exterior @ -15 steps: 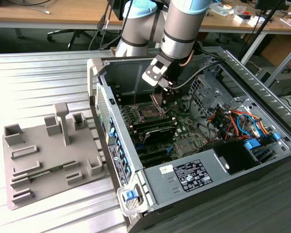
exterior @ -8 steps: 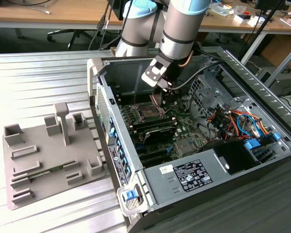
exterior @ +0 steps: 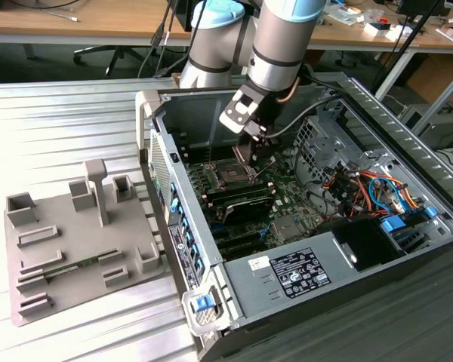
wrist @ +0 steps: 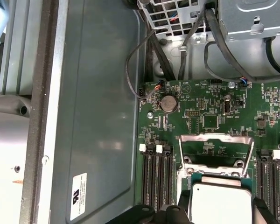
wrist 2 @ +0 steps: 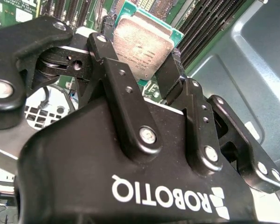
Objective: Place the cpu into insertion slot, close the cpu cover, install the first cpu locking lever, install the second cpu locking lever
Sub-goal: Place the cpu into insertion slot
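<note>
My gripper (wrist 2: 137,51) is shut on the cpu (wrist 2: 142,44), a small square chip with a silvery-grey top, gripped at two opposite edges by the black fingers (wrist 2: 114,74). In the first wrist view the cpu (wrist: 219,203) hangs over the green board, just beside the cpu cover (wrist: 213,139), which stands swung open. In the exterior view the gripper (exterior: 251,149) reaches down into the open computer case, just above the dark square insertion slot (exterior: 231,175). How far the cpu is from the slot I cannot tell.
Long black memory slots (wrist: 156,172) flank the socket. The grey case wall (wrist: 98,116) runs close by. Cables (exterior: 362,185) and a drive cage fill the exterior view's right; a power supply (exterior: 302,271) sits in front. A grey fixture plate (exterior: 68,241) lies outside the case on that view's left.
</note>
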`<state>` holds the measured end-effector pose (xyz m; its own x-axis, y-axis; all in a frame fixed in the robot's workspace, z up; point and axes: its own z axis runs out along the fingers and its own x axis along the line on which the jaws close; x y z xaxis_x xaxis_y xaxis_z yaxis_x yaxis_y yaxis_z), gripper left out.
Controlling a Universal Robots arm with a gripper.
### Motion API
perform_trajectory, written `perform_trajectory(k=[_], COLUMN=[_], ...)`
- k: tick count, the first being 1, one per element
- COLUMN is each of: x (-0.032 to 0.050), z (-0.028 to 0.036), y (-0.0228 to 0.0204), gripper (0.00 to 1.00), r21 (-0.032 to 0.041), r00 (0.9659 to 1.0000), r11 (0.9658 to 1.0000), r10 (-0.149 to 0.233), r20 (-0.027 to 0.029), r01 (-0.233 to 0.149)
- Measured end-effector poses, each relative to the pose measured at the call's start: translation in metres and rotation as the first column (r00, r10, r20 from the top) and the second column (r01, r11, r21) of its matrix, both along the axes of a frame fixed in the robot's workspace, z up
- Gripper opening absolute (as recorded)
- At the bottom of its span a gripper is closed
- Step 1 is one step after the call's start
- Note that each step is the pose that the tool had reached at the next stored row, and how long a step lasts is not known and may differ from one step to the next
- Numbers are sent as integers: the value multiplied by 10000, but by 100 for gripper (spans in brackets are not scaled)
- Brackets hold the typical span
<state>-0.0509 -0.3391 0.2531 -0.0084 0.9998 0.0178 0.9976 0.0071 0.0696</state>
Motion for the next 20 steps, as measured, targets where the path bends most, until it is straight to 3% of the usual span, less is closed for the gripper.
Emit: perform_trajectory(k=[3, 4, 7, 13, 20], x=[0, -1, 0, -1, -1], z=[0, 0, 0, -1, -2], y=[36, 61, 89, 143, 151], gripper=[55, 55, 55, 55, 55], r21=[-85, -166, -233, -258, -257], r00=[10000, 10000, 10000, 10000, 10000], r11=[10000, 9999, 9997, 9997, 9997], r10=[4, 6, 8, 9, 9], r20=[-1, -1, 0, 0, -1], r01=[-4, -6, -8, -9, -9])
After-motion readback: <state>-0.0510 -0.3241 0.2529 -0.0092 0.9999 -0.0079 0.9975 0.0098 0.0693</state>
